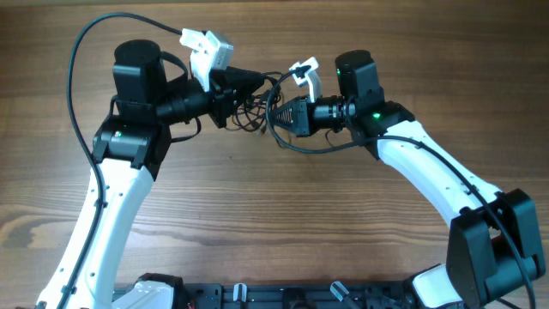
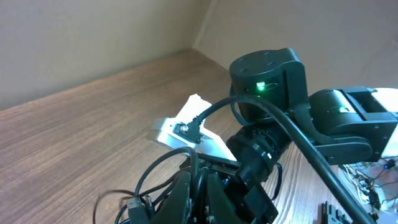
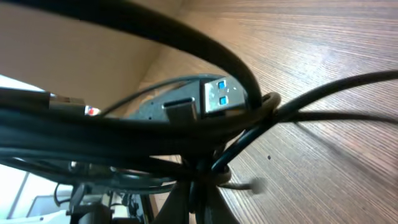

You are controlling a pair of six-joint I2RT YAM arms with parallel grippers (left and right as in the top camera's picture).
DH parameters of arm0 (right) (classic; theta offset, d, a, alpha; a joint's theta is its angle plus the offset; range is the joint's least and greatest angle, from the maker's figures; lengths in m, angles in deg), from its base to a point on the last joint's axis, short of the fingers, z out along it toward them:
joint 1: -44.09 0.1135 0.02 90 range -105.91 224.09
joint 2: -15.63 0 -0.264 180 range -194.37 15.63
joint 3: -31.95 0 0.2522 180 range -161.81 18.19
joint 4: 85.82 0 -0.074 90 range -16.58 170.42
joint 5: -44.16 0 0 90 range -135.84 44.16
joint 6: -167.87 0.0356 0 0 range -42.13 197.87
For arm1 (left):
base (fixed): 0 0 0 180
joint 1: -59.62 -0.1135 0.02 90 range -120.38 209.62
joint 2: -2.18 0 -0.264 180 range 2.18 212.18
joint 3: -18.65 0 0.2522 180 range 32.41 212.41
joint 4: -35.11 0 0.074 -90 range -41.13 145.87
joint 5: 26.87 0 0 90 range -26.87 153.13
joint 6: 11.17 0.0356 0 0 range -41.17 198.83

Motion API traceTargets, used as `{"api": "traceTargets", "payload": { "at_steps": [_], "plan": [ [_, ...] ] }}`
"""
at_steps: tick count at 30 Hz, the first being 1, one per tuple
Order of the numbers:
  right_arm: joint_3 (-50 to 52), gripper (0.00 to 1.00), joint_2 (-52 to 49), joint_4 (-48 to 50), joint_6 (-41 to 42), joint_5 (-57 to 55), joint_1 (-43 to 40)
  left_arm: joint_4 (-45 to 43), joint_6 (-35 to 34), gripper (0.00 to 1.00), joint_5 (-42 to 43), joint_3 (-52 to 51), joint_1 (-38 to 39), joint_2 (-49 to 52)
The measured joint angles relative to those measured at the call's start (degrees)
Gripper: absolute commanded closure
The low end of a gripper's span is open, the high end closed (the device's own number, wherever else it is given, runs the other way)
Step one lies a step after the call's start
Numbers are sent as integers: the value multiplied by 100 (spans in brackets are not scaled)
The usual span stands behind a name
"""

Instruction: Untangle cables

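The knotted bundle of thin black flexible cables point(image 1: 254, 110), over the far middle of the brown wooden bench point(image 1: 257, 215), is clamped by closed left fingers point(image 2: 184, 198) and right fingers point(image 3: 217, 208), with untangling judged barely begun.

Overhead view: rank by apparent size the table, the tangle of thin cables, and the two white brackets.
wooden table; then tangle of thin cables and left white bracket, about alike; right white bracket smallest.

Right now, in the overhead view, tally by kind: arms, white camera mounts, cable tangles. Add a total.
Arms: 2, left and right
White camera mounts: 2
Cable tangle: 1
Total: 5
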Motion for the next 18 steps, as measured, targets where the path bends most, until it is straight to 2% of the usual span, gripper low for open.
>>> {"api": "traceTargets", "payload": {
  "at_steps": [11,18],
  "plan": [
    [0,95,48,-221,426,-1023,26,92,13,96,-935,0,15,72],
    [0,95,48,-181,442,-1121,-63,136,111,96,-1504,0,20,188]
  ]
}}
